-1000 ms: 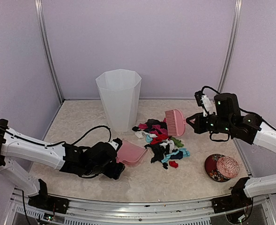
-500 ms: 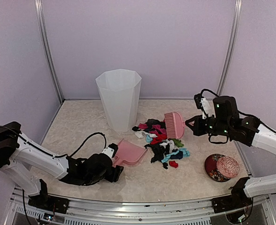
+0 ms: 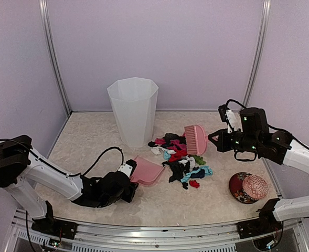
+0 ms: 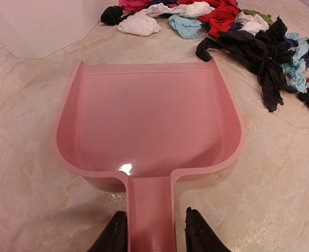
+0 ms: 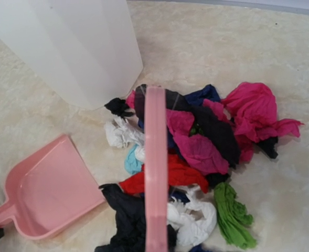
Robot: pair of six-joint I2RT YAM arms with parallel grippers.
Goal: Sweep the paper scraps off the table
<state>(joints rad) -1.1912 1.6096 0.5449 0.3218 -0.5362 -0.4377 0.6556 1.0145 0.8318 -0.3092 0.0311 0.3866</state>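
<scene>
I saw the paper scraps lying crumpled in one loose heap, magenta, black, white, teal, green and red, near the middle of the beige speckled table, which lay flat beneath them.

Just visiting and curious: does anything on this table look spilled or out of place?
Yes: a heap of crumpled coloured paper scraps litters the speckled beige table between the pink plastic dustpan and the pink brush.
</scene>
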